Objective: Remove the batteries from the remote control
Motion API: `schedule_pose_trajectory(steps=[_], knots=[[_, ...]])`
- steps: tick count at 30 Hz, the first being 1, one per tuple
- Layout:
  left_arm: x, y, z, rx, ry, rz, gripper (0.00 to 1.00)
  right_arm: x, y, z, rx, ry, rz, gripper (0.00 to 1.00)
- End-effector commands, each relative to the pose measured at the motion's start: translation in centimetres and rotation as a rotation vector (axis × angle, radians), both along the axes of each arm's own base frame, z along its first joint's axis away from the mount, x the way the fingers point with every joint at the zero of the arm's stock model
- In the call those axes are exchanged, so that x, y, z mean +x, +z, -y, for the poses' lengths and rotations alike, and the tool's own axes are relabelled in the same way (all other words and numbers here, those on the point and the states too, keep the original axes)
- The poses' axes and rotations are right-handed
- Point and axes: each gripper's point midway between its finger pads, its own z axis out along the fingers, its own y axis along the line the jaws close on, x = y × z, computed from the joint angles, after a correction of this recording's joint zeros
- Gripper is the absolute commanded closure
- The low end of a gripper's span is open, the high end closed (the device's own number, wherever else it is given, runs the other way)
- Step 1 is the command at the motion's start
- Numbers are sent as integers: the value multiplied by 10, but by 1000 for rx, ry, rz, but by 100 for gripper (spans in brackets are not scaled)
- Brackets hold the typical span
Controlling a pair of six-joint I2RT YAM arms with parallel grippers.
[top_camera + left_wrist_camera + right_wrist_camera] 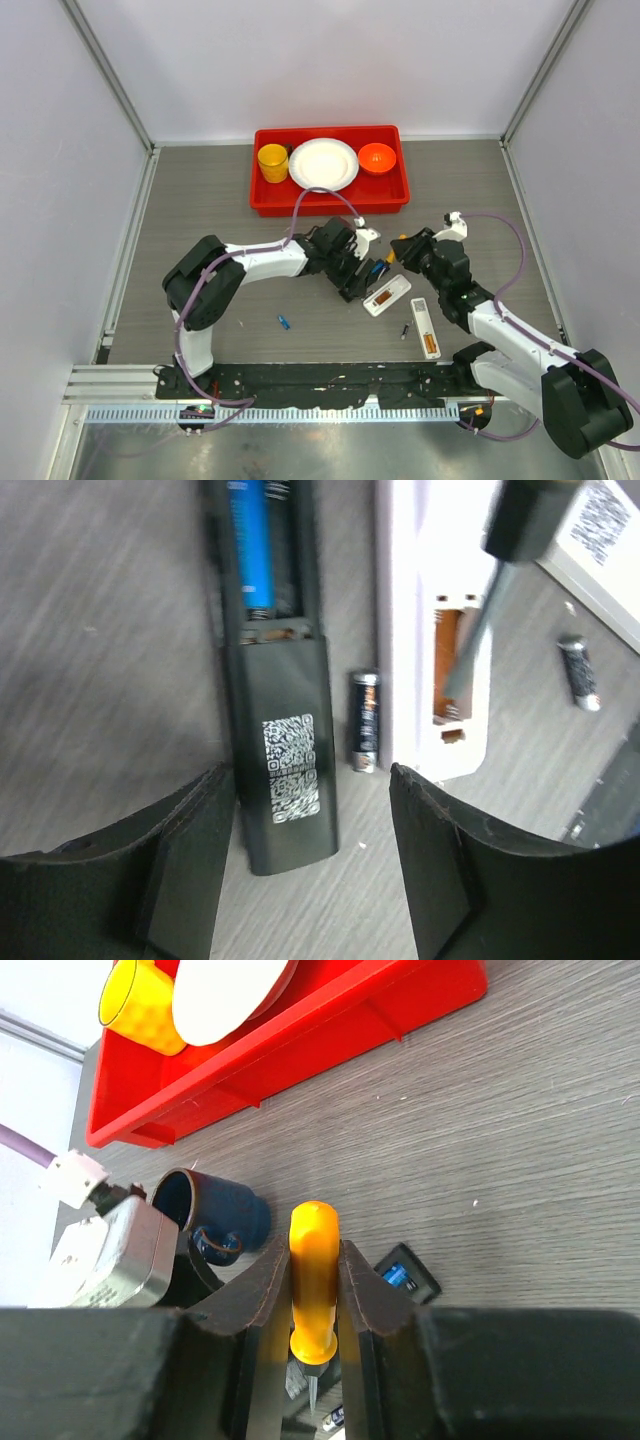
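A black remote control point(285, 780) lies face down with its bay uncovered and a bright blue battery point(250, 540) still seated in it. Beside it a dark grey battery point(365, 722) lies loose on the table, against a white remote point(410, 630) whose bay stands open. Another dark battery point(580, 672) lies further right. My left gripper point(310, 855) hangs open over the black remote's end, holding nothing. My right gripper point(313, 1260) is shut on an orange-handled screwdriver point(314, 1280), and its shaft point(468, 640) is in the air above the remotes.
A red tray point(330, 205) at the back holds a yellow cup point(272, 162), a white plate point(323, 163) and an orange bowl point(377, 157). A blue battery point(284, 322) lies alone at the front left. A long white piece point(427, 328) lies near my right arm.
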Motion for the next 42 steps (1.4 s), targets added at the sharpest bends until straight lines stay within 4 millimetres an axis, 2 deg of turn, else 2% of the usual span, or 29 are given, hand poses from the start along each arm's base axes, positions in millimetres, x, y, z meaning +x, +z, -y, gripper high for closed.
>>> schedule_pose_trajectory(steps=[1, 7, 12, 16, 21, 25, 27, 28, 29, 30, 31, 32, 34, 36, 37, 42], knots=[[-63, -31, -17, 28, -149, -243, 34, 13, 25, 3, 0, -20, 74, 99], [-81, -30, -3, -10, -229, -286, 35, 12, 24, 2, 9, -11, 74, 99], [-75, -28, 0, -10, -213, -242, 36, 13, 23, 4, -10, -17, 78, 99], [-55, -15, -5, -35, -127, -146, 36, 16, 23, 3, -18, -14, 88, 99], [-16, 6, -22, -71, 35, -12, 38, 25, 26, -5, -16, 15, 100, 99], [3, 12, -31, -70, 121, 40, 49, 35, 29, -13, -9, 35, 116, 99], [16, 16, -33, -55, 169, 71, 54, 39, 22, -17, -8, 45, 103, 99], [20, 17, -33, -45, 183, 79, 66, 43, 24, -19, -3, 49, 112, 99], [30, 25, -29, -43, 204, 103, 71, 44, 23, -21, -3, 54, 108, 99], [32, 24, -32, -14, 217, 100, 78, 48, 25, -23, -3, 57, 112, 99], [42, 20, -35, 29, 254, 125, 84, 52, 17, -24, -13, 60, 95, 99], [53, 30, -30, 26, 267, 148, 88, 54, 16, -25, -16, 59, 93, 99], [63, 22, -36, 92, 309, 160, 100, 60, 9, -27, -25, 59, 78, 99], [69, 24, -30, 83, 308, 171, 100, 65, 7, -27, -36, 56, 73, 99], [69, 15, -29, 96, 306, 164, 100, 67, 5, -28, -40, 55, 70, 99], [59, 1, -15, 50, 256, 95, 100, 70, -11, -25, -71, 39, 33, 99]])
